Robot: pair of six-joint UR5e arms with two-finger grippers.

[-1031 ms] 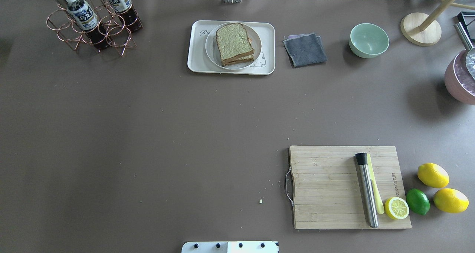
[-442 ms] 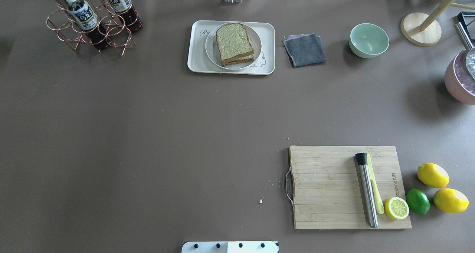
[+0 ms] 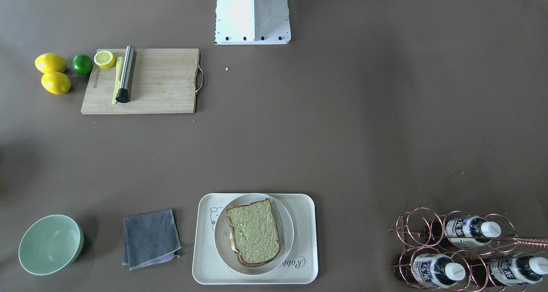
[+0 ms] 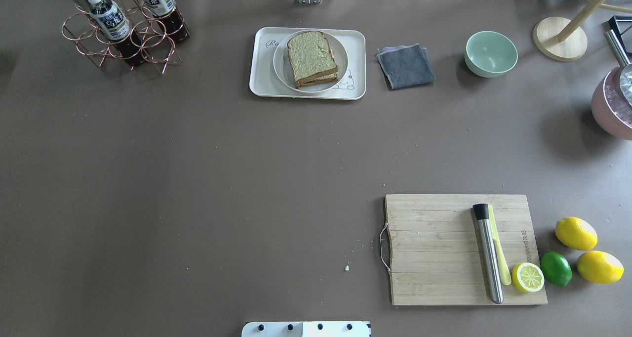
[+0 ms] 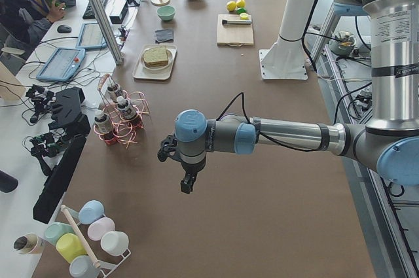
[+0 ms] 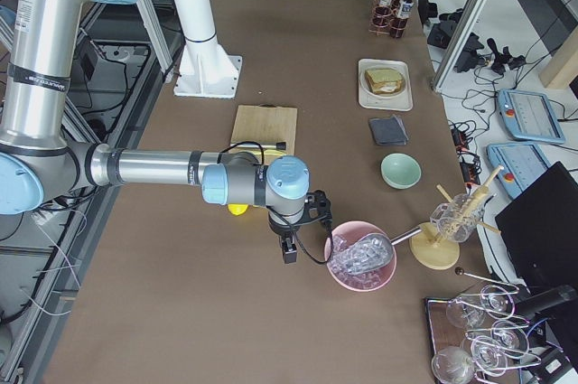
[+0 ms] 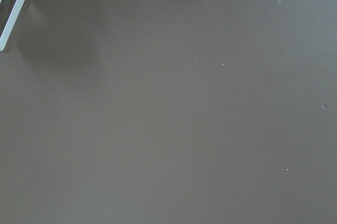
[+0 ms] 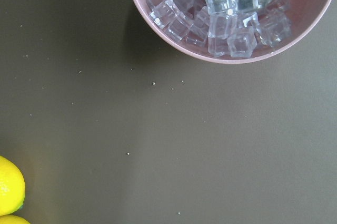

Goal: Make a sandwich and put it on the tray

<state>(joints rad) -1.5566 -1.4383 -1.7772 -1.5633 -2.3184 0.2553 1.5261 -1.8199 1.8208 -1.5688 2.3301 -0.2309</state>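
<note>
Sandwich (image 4: 312, 58), assembled on a round white plate (image 4: 280, 65) within the cream tray (image 4: 261, 75) at the middle of the worktop's far edge, appears finished; left arm (image 5: 281, 135) and right arm (image 6: 153, 167) hang over opposite worktop ends, jaws wide open, so any retreat should avoid the tray.

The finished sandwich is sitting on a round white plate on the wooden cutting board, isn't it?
Not quite. The sandwich is on the round white plate, but that plate sits on the cream tray, not the cutting board, as the overhead view shows.
</note>
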